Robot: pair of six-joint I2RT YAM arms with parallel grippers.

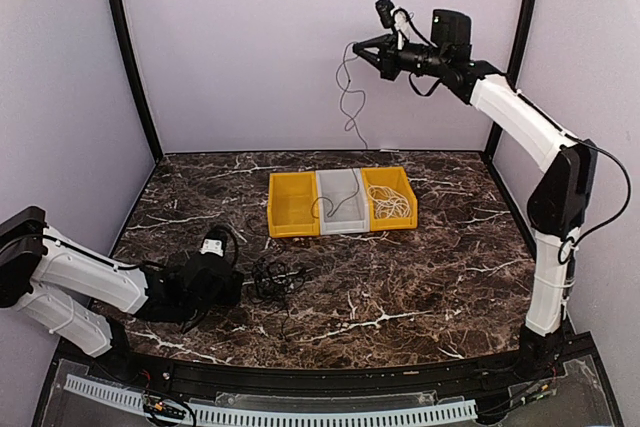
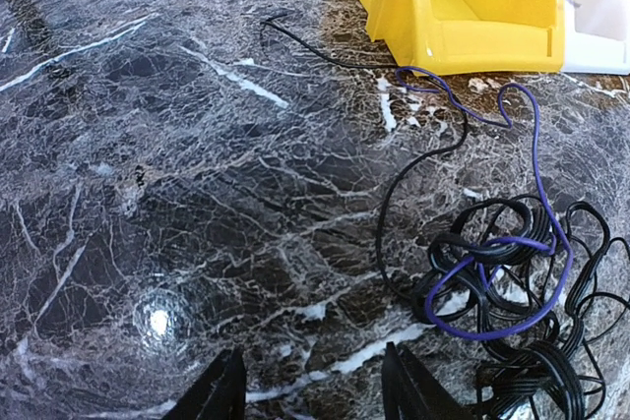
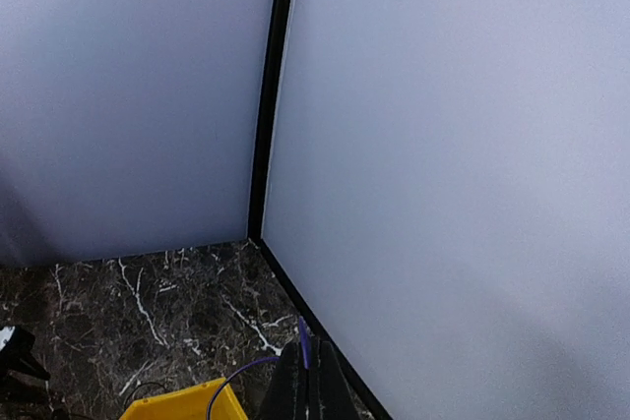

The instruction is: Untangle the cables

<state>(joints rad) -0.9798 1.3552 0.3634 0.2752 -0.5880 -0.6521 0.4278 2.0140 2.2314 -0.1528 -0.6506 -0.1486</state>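
A tangle of black cables [image 1: 272, 279] lies on the marble table; it also shows in the left wrist view [image 2: 512, 272]. A thin purple cord [image 2: 536, 164] is looped through it and ends on the table by the left yellow bin. My right gripper [image 1: 358, 47] is raised high near the back wall and is shut on another purple cord [image 3: 303, 341], which hangs down from it [image 1: 349, 97]. A white cable bundle [image 1: 392, 204] lies in the right yellow bin. My left gripper [image 1: 238, 284] is open and empty, low over the table just left of the black tangle [image 2: 313, 386].
Three bins stand in a row at mid-table: a yellow one [image 1: 290, 219], a grey one [image 1: 345, 222] and a yellow one [image 1: 404, 185]. The left yellow bin [image 2: 472, 7] is ahead of my left gripper. Walls enclose the table on three sides.
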